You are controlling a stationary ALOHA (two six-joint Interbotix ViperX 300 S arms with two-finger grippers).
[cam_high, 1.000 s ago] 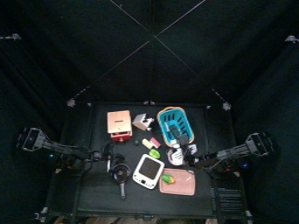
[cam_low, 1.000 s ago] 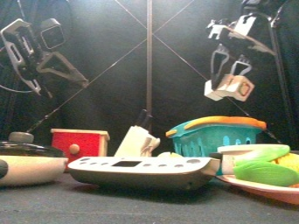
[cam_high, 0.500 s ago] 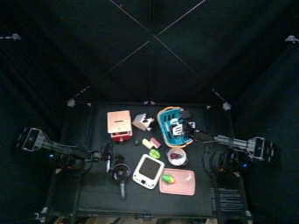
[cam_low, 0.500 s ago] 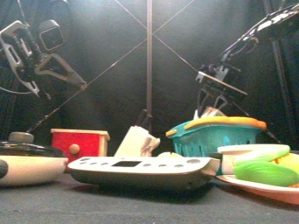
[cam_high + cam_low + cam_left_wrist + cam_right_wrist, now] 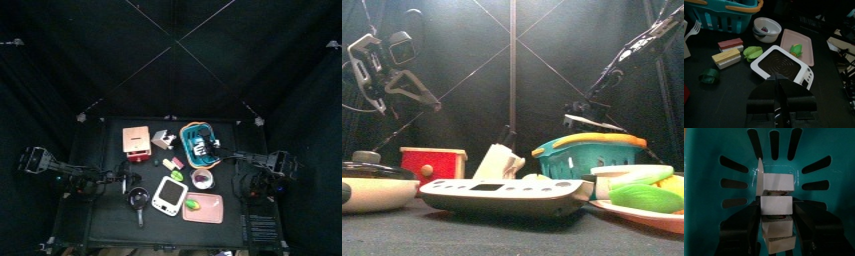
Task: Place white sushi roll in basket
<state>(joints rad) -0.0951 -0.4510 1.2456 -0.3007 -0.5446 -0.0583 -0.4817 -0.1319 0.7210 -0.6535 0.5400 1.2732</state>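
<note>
Turquoise plastic is filling the right wrist view, where the basket is being looked into from above. The white sushi roll is being held over its slatted floor, inside the rim. The roll is being grasped from both sides by the fingers of the right gripper, which are being spread wide around it. In the top view, the right arm is being reached in from the right to the basket, which is standing at the back of the surface, near the red-and-tan box. The left gripper is being held above the front of the surface, fingers clenched together with nothing between them, near the saucepan and facing the white gadget and the pink tray
</note>
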